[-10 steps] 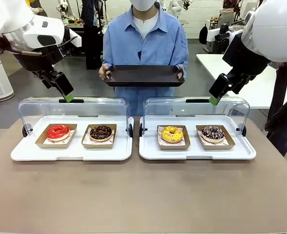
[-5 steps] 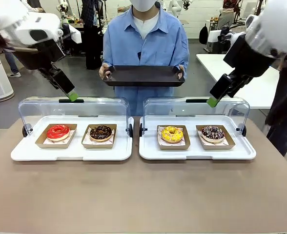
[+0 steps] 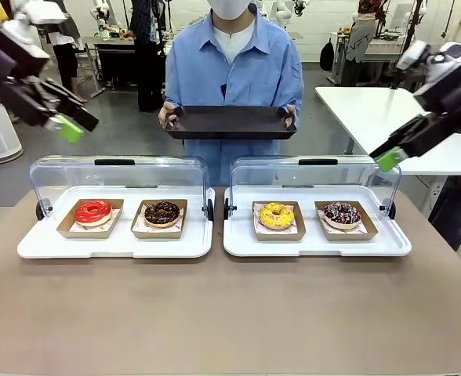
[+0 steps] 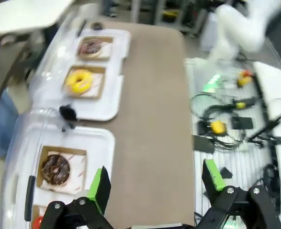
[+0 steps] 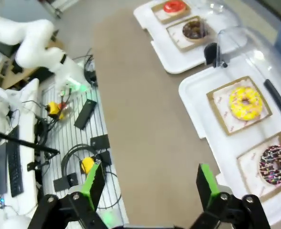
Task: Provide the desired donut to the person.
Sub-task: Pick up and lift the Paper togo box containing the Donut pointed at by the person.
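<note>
Front view: left gripper (image 3: 75,125) and right gripper (image 3: 385,157) both hang with jaws spread wide, the person (image 3: 232,66) between them holding a black tray (image 3: 230,121) long-side crossways, donuts from red donut (image 3: 93,211) to sprinkled donut (image 3: 342,212) lined up below.

Four donuts lay in a row, each flat in its own cardboard tray: a red-glazed donut (image 3: 93,211), a chocolate donut (image 3: 162,211), a yellow donut (image 3: 277,215) and a dark sprinkled donut (image 3: 342,212). Behind them the person (image 3: 232,70), in a light-blue shirt, held a black tray (image 3: 230,121) level.
</note>
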You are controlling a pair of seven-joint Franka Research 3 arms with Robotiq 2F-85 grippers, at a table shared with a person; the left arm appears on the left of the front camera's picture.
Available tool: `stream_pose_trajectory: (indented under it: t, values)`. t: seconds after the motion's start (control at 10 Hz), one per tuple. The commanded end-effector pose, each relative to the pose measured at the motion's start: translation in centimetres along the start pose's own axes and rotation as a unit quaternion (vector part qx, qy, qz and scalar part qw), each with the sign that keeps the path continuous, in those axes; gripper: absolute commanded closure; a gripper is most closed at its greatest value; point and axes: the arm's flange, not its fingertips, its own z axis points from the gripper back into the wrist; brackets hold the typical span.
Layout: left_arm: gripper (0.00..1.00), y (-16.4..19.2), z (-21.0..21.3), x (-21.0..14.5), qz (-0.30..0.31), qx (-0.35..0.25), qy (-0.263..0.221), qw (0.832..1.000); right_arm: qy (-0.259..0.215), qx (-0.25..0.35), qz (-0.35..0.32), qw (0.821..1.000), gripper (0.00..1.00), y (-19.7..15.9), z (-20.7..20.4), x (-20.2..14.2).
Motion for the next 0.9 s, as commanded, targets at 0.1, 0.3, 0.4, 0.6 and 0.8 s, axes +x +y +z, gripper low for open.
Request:
stream_pose_trajectory:
  t: [0.1,0.3,0.4,0.6,0.8]
  values:
    - [0.0,2.2,4.6,-3.4,-0.054,0.022,-0.041,0.997,-0.074,0.009,0.018,0.997,0.0,-4.0,3.5,-3.5]
    - [0.0,2.1,6.5,-5.9,-0.078,0.053,-0.093,0.991,-0.163,0.027,0.047,0.985,0.0,-4.3,6.0,-6.1]
    - [0.0,2.1,7.3,-6.6,-0.088,0.059,-0.117,0.987,-0.19,0.039,0.062,0.979,0.0,-4.2,7.0,-6.9]
    - [0.0,1.5,8.8,-7.6,-0.12,0.069,-0.151,0.979,-0.205,0.049,0.065,0.975,0.0,-4.4,8.4,-8.0]
    - [0.0,1.5,10.3,-9.2,-0.136,0.081,-0.186,0.97,-0.199,0.049,0.06,0.977,0.0,-4.6,8.9,-8.7]
